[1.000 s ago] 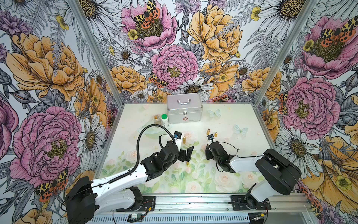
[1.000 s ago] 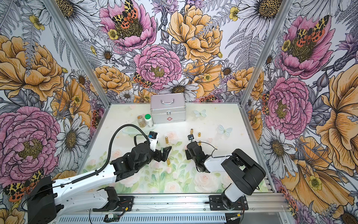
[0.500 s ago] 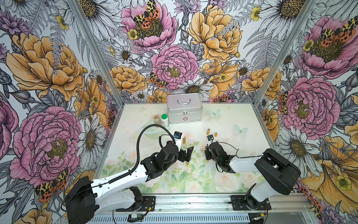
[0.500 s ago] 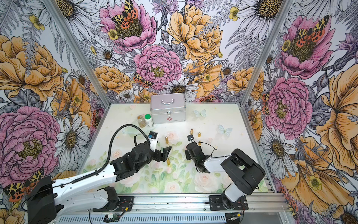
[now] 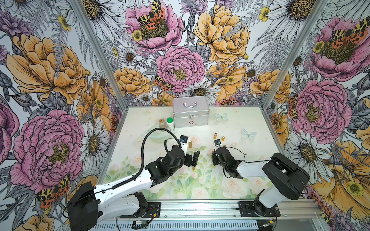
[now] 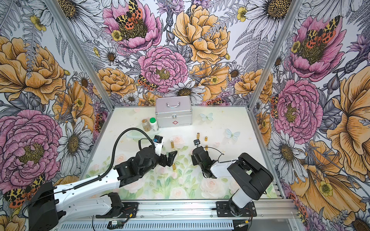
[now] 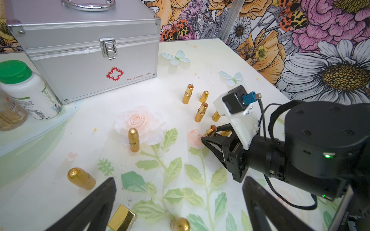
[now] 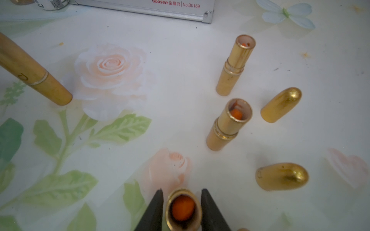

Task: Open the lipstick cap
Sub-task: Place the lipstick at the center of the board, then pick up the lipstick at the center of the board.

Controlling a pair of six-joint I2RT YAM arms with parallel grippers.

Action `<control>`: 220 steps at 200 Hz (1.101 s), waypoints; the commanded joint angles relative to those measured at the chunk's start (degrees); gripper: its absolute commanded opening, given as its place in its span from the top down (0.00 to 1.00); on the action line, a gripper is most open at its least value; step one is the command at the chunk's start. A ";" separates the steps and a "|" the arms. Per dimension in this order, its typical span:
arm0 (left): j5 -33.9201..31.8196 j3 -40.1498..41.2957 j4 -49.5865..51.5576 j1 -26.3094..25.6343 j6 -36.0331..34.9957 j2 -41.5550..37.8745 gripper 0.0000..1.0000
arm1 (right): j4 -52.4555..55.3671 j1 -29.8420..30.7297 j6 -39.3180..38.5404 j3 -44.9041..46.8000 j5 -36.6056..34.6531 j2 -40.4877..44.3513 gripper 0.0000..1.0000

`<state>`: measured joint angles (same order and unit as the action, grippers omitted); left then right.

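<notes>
Flower-print walls close in a pale table (image 5: 240,120) printed with roses. Toward its near edge the left gripper (image 5: 192,159) hangs empty, jaws spread wide. Beside it the right gripper (image 8: 182,192) stands narrow around an uncapped tube (image 8: 183,210) with its orange stick showing; whether it grips, I cannot tell. The capped lipstick (image 7: 133,140), a glossy gold bullet, stands upright mid-table, just beyond the left claw toward the far edge, so that arm looks the nearer.
</notes>
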<state>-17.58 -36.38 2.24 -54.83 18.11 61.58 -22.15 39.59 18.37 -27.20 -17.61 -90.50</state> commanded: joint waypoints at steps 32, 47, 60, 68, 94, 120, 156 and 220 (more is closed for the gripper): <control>-0.96 -1.24 0.06 0.77 -0.09 -0.93 0.01 | 2.71 0.64 -0.61 -1.86 -0.14 3.44 0.59; -1.04 -1.28 0.20 0.89 -0.08 -1.11 0.01 | 4.38 0.66 -0.86 -2.31 0.02 5.61 0.57; -1.05 -1.24 0.29 1.09 -0.16 -1.46 0.01 | 5.64 0.75 -0.87 -2.17 0.16 7.97 0.56; -1.06 -1.23 0.42 1.25 -0.31 -1.79 0.01 | 6.56 0.75 -0.79 -1.98 0.29 9.54 0.55; -1.48 -1.16 1.56 1.74 -0.53 -3.30 0.01 | 11.80 0.84 -0.14 -3.21 1.64 14.55 0.52; -2.08 -1.24 4.21 2.40 0.01 -4.92 0.01 | 23.01 0.84 1.45 -8.20 5.17 19.03 0.46; -3.68 -2.53 10.44 2.83 1.89 -6.51 0.01 | 40.95 1.74 4.68 -20.02 13.15 18.19 0.43; -2.52 -0.67 14.85 2.83 5.20 -10.97 0.01 | 59.91 10.38 14.40 -35.25 15.14 10.68 0.41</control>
<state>-19.33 -37.36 14.02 -52.58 21.02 52.75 27.27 46.00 27.44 -57.69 -4.21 -76.62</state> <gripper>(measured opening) 0.986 0.590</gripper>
